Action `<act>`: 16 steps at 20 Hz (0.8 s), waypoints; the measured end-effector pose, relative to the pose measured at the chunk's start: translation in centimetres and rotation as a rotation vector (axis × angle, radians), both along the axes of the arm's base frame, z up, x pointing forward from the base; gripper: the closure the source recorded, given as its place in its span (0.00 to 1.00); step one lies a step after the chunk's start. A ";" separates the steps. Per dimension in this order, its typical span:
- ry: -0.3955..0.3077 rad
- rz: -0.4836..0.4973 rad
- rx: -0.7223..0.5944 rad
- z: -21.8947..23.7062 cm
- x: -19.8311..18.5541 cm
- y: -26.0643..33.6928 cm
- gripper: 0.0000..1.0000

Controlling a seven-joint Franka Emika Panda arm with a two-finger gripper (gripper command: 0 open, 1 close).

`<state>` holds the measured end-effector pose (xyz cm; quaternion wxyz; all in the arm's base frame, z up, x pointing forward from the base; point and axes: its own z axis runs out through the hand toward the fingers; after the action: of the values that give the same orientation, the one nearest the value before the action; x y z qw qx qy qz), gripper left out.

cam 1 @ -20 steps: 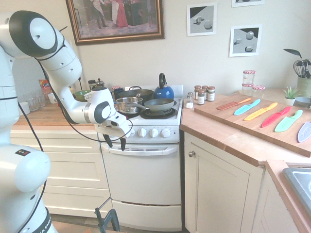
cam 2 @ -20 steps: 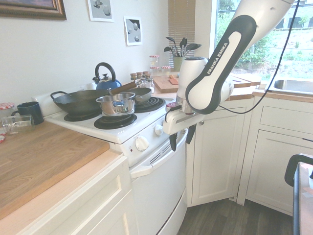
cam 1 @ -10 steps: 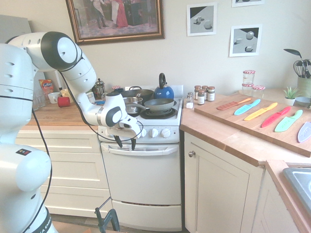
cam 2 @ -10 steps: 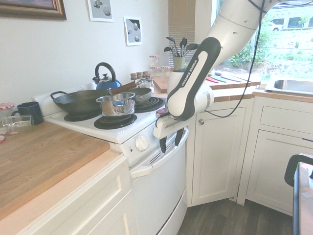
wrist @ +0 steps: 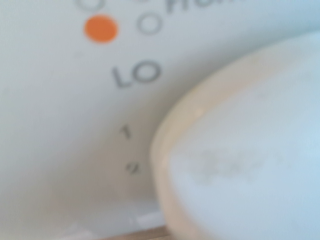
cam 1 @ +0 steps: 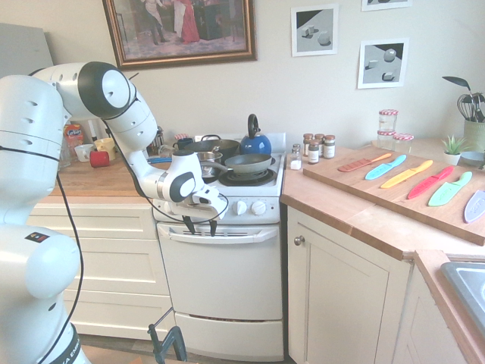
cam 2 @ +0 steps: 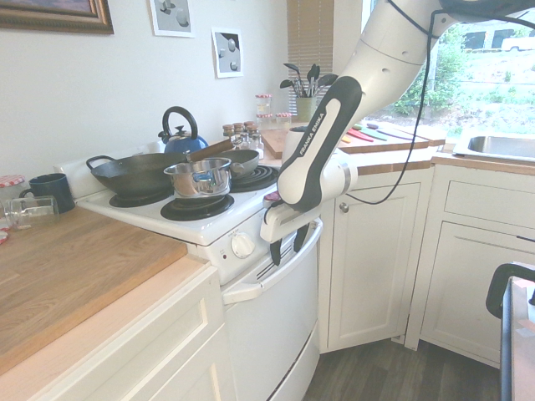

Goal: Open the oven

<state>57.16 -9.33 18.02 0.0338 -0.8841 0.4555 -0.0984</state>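
Oven: a small white freestanding cooker (cam 1: 221, 277) with its front door shut, a wide pale bar handle (cam 1: 220, 237) near the top of the door, a lower drawer panel (cam 1: 231, 337) and a dark-ringed hob
Place: between the cream drawers (cam 1: 106, 265) and the cream cabinet door (cam 1: 341, 292) in the first exterior view
Claw: the gripper (cam 2: 287, 253) points down at the oven front, its two dark fingers apart with a gap between them and nothing held; whether it touches the handle I cannot tell
Knob close up: one large white knob (wrist: 245, 150), blurred, beside an orange dot (wrist: 101, 29) and the print LO, 1 and 2
Cookware: three pieces on the hob, namely one dark wok (cam 2: 142, 174), one steel pot (cam 2: 199, 177) and one grey frying pan (cam 1: 248, 164)
Kettle: one, blue (cam 1: 255, 144), behind the frying pan
Mug: one dark blue (cam 2: 52, 192), on the wooden worktop
Wall: one framed painting (cam 1: 182, 30) and three smaller prints
Board: one wooden board (cam 1: 394, 189) bearing six coloured kitchen tools
Crock: pale green (cam 1: 474, 135), full of dark utensils
Plant pot: small and white (cam 1: 452, 158), holding a green plant
Pot contents: cannot tell
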 end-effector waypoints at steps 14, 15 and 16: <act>0.012 0.011 0.009 2.4 -1.0 0.6 0.00; 0.004 0.014 0.008 3.1 -0.2 0.6 0.00; 0.001 0.016 0.009 3.7 0.3 0.6 0.00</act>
<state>57.51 -8.70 21.69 0.0383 -0.8877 0.4487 -0.0956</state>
